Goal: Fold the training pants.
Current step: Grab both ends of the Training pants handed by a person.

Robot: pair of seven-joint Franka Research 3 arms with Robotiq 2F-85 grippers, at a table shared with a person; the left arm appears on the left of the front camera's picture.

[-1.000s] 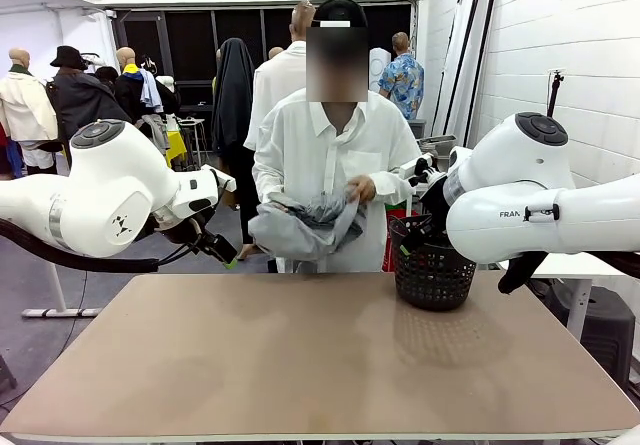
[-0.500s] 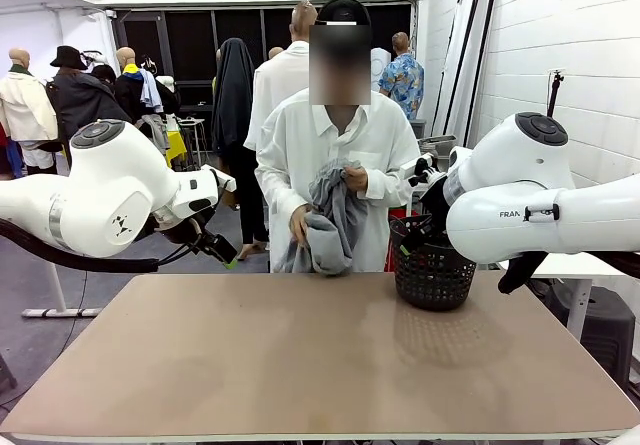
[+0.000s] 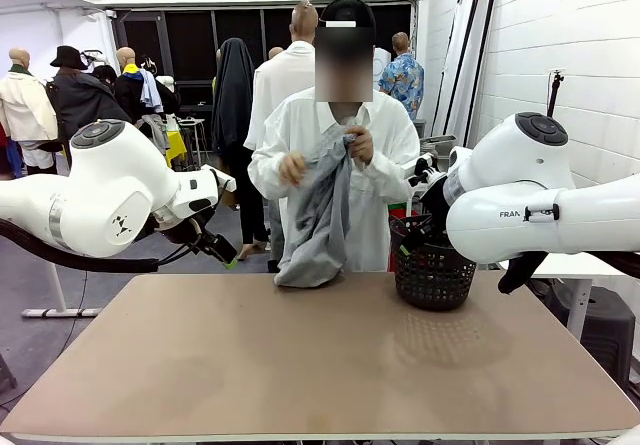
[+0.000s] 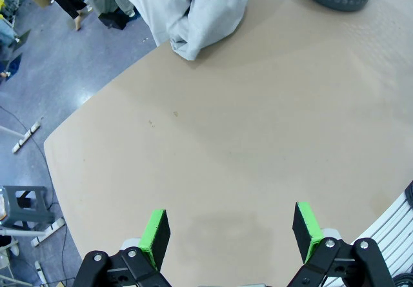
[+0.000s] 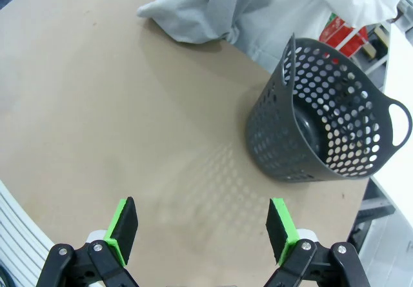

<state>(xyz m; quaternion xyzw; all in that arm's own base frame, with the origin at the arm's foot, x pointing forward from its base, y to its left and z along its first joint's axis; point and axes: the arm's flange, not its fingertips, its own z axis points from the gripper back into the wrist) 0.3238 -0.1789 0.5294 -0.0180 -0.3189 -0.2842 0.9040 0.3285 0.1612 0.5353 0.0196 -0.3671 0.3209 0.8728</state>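
Across the table from you, the person's hands [image 3: 357,145] hold the training pants [image 3: 318,215] up high, their lower end bunched on the far edge of the table [image 3: 300,365], near the black laundry basket [image 3: 432,265]. Your left gripper [image 4: 229,226] and right gripper [image 5: 201,226] hover over bare tabletop, fingers spread wide apart, gripping nothing.

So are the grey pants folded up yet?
Not folded. The training pants hang bunched from the person's hand, their lower end touching the table.
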